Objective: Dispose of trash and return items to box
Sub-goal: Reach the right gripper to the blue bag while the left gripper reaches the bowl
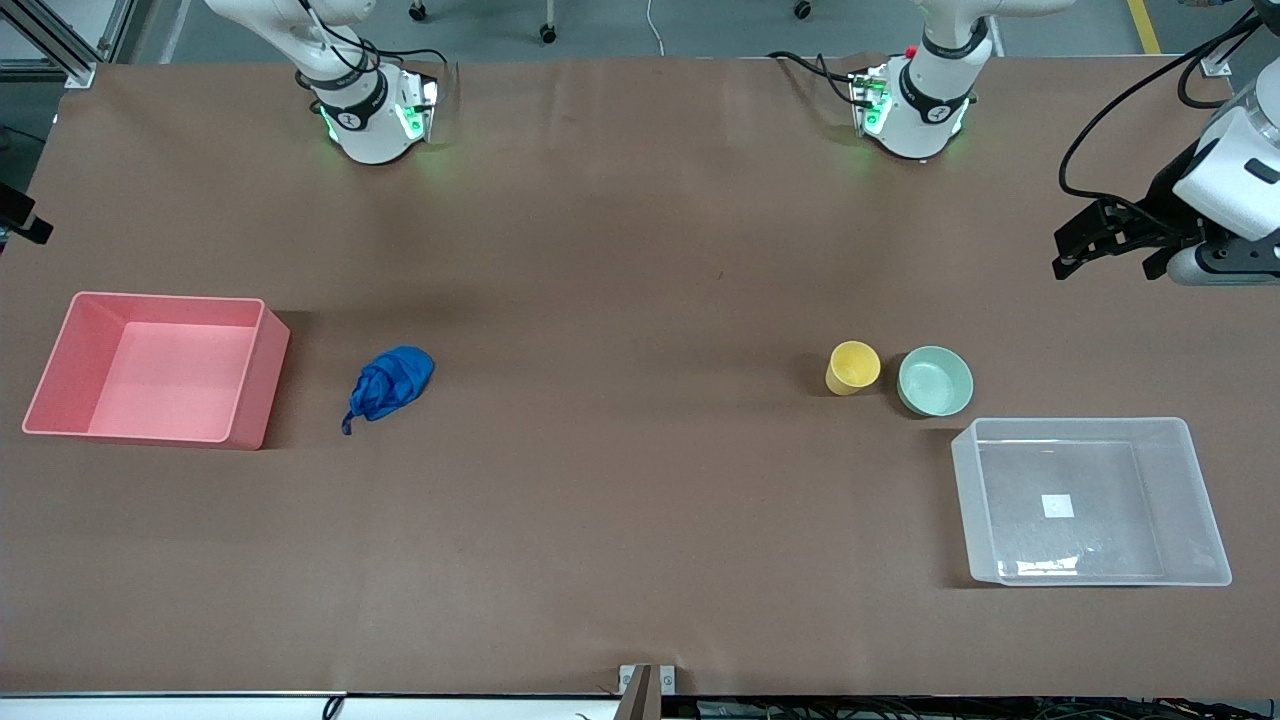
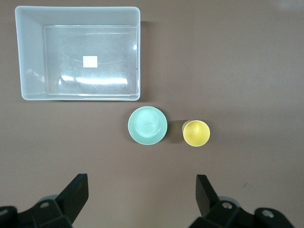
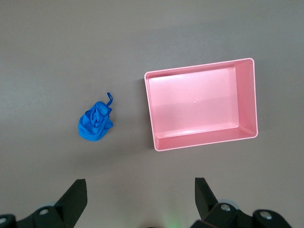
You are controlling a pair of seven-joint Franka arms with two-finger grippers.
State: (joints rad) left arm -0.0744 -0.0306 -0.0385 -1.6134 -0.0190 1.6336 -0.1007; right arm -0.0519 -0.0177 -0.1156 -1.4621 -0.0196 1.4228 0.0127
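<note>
The deep-blue wad of trash (image 1: pixel 389 382) lies on the table beside the pink bin (image 1: pixel 250 385); it also shows in the right wrist view (image 3: pixel 95 124). The yellow cup (image 1: pixel 853 366) and the mint-green bowl (image 1: pixel 935 381) stand side by side, apart, a little farther from the front camera than the clear box (image 1: pixel 968 480). The left wrist view shows the cup (image 2: pixel 196 133), the bowl (image 2: pixel 147 125) and the box (image 2: pixel 32 90), which holds nothing. My left gripper (image 2: pixel 142 176) is open and empty, high over bare table near the bowl. My right gripper (image 3: pixel 140 180) is open and empty, high over bare table near the wad. My left gripper shows in the front view.
The pink bin (image 3: pixel 156 142) holds nothing and stands at the right arm's end of the table. My left gripper, with its cables (image 1: pixel 1190 220), hangs over the table at the left arm's end. Both arm bases (image 1: pixel 365 110) stand along the table's back edge.
</note>
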